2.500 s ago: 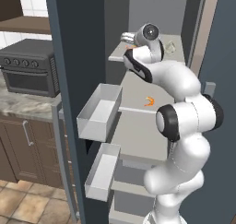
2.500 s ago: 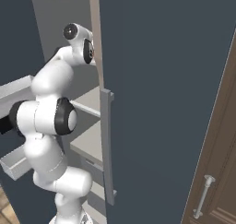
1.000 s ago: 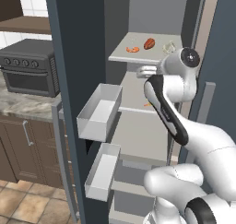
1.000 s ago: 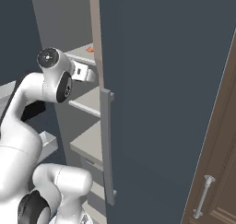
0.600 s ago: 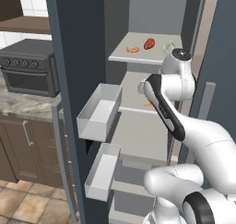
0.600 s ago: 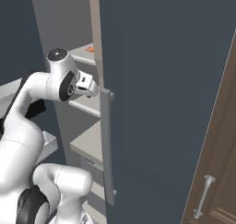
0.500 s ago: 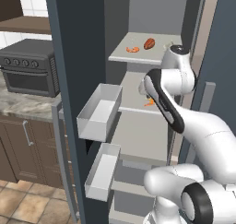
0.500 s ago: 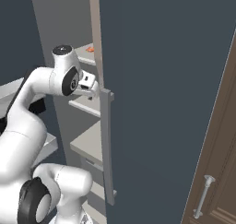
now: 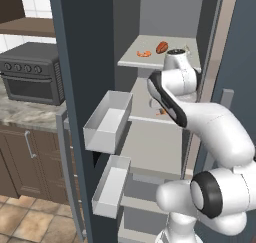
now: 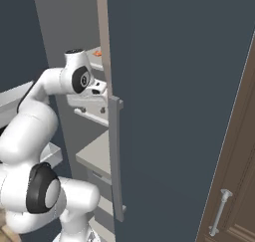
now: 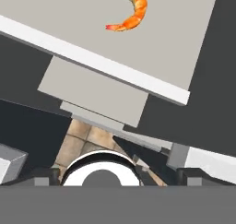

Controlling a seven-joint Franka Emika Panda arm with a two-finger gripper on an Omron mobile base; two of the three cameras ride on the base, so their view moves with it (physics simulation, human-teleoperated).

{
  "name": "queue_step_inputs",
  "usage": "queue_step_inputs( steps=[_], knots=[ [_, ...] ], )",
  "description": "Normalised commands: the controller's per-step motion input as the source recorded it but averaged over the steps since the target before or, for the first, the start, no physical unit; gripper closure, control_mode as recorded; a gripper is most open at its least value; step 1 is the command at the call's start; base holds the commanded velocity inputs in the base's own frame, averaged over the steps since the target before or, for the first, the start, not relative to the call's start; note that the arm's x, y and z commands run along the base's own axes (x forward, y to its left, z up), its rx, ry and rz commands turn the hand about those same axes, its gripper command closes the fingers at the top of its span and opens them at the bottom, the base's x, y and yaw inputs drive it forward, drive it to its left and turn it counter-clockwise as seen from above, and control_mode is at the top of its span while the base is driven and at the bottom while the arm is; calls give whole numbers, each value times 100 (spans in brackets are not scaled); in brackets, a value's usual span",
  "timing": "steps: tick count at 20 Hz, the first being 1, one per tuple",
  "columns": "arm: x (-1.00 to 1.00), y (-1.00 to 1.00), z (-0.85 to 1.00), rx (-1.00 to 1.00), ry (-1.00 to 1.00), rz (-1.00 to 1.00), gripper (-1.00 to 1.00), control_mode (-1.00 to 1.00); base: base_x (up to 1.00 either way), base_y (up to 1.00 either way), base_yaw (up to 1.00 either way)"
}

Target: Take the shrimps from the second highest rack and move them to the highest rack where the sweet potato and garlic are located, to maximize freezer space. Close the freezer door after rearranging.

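Freezer racks (image 9: 150, 62) stand exposed behind the open door (image 10: 169, 86); one shrimp (image 11: 130, 12) lies on its rack well ahead of the gripper (image 10: 97, 94), whose jaws are spread, holding nothing.

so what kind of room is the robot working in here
A home kitchen, rendered: an open freezer with food on its racks, a countertop oven on a stone counter, and wooden cabinets below.

Two base cameras and one hand camera
Base views flank the arm (image 9: 200, 122), sharing the open freezer's racks (image 9: 155, 59); the hand view looks closely down on a shrimp (image 11: 131, 11).
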Motion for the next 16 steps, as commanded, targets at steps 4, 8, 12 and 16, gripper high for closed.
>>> queue_step_inputs(
  steps=[4,8,12,16],
  knots=[
    [4,-4,-44,-4,-20,0,-100,-100,0,0,0],
    [30,-5,-28,0,-21,0,-100,-100,0,0,0],
    [35,-5,-35,0,-29,0,-100,-100,0,0,0],
    [32,-4,-20,0,-13,0,-100,-100,0,0,0]
  ],
)
